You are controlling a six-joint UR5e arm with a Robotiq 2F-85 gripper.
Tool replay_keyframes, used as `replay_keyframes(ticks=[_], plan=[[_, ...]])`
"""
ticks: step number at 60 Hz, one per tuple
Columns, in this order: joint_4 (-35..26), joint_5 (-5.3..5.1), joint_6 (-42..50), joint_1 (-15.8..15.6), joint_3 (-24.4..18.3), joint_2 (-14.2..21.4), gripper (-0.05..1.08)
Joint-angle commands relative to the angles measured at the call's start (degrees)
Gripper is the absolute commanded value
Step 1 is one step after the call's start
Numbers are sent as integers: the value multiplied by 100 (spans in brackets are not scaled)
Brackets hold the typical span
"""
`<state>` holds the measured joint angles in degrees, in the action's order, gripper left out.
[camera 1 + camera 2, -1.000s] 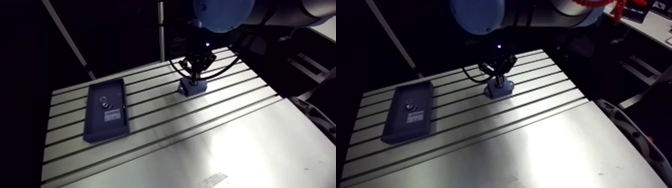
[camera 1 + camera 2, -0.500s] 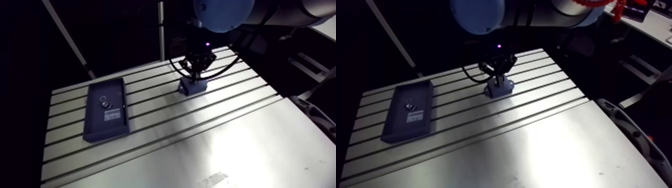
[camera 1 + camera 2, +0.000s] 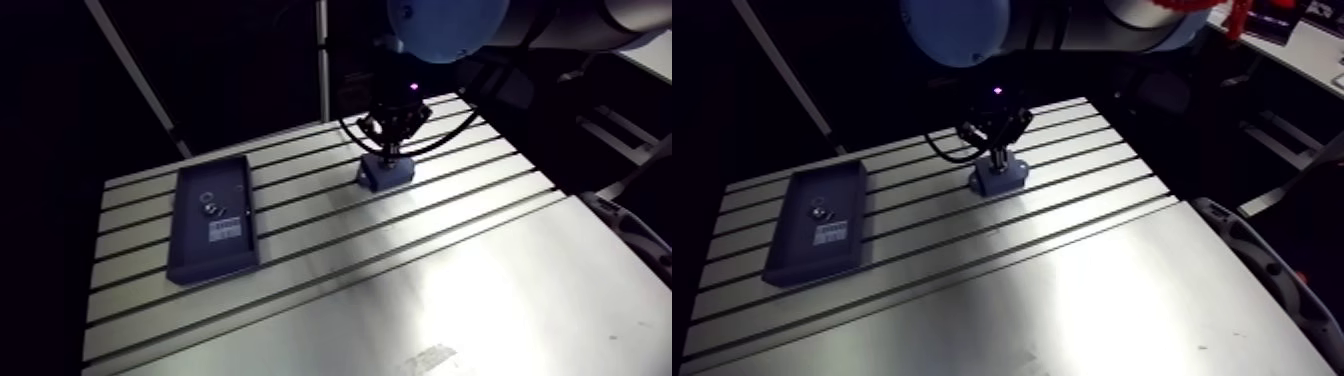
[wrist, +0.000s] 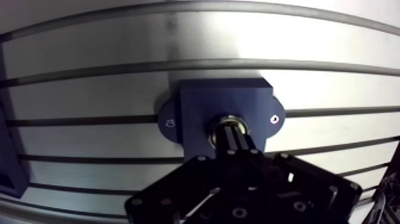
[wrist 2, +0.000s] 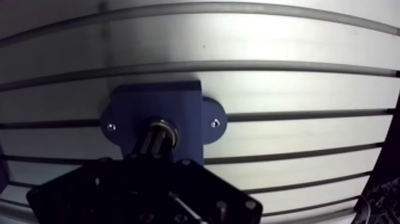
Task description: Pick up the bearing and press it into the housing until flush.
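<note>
The dark blue housing [image 4: 199, 104] stands on the slotted table, with one mounting ear on each side. In the arm view the housing [image 3: 386, 170] is at the back of the table, right of centre. The bearing [image 4: 218, 123] is a metal ring sitting in the housing's central bore. My gripper [image 4: 233, 132] is straight above it, shut, with both fingertips together on the middle of the bearing. The fingers hide much of the ring, so I cannot tell how deep it sits.
A dark flat tray [image 3: 190, 255] lies at the table's left, holding small metal parts [image 3: 211, 208] and a white label [image 3: 226, 231]. Bare slotted table [image 3: 330, 260] stretches in front of the housing. The table's front half is smooth plate.
The gripper and wrist have shifted very slightly over the housing. The housing and the tray stay where they were.
</note>
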<state>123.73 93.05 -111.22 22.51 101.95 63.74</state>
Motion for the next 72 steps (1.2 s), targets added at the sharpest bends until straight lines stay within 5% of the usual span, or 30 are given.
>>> replay_keyframes(ticks=[1, 72], plan=[[7, -10, -10, -9, -13, -7, 107], [16, -10, -10, 1, 13, -42, 107]])
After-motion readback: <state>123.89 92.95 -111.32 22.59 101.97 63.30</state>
